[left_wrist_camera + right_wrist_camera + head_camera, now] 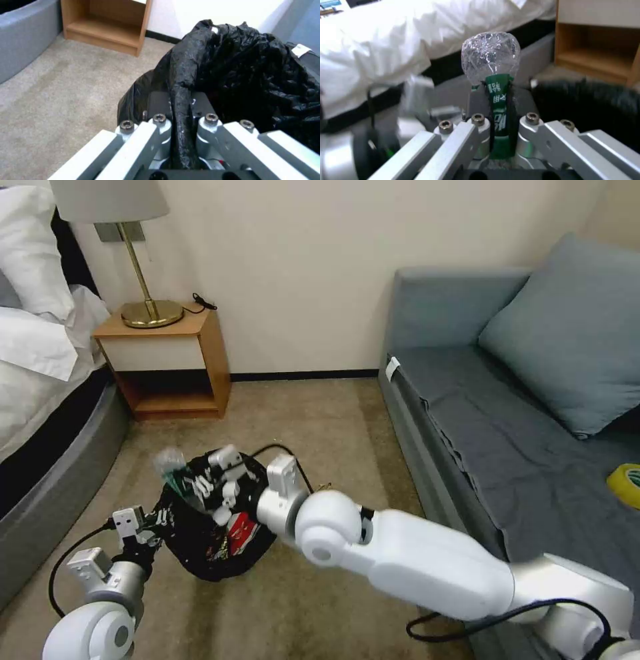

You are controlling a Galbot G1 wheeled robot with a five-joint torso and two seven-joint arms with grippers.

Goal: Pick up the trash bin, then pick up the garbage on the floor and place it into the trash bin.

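The right gripper (200,483) is clamped on the crumpled clear plastic wrapper, pinching it at the green label so that the crushed clear body sticks out past the fingertips toward the left, in the direction of the bed (47,447). The wrapper's long axis runs out along the line of the fingers, tilted rather than upright, and it hangs right at the left rim of the trash bin (207,540), above the open mouth of the black liner; the drop looks to turn on whether the wrapper's far end sits inside that rim or just outside it, and from here I cannot tell which. The left gripper (143,533) is closed on a bunched fold of the black bag at the bin's near-left edge, holding the bin off the carpet. Down inside the bin a red-white snack wrapper (241,528) shows. The right forearm crosses over the bin's right side and hides much of the opening. The wrapper's green printed part is pinched between the right gripper's fingers, and the bin's white base is covered by the bag.
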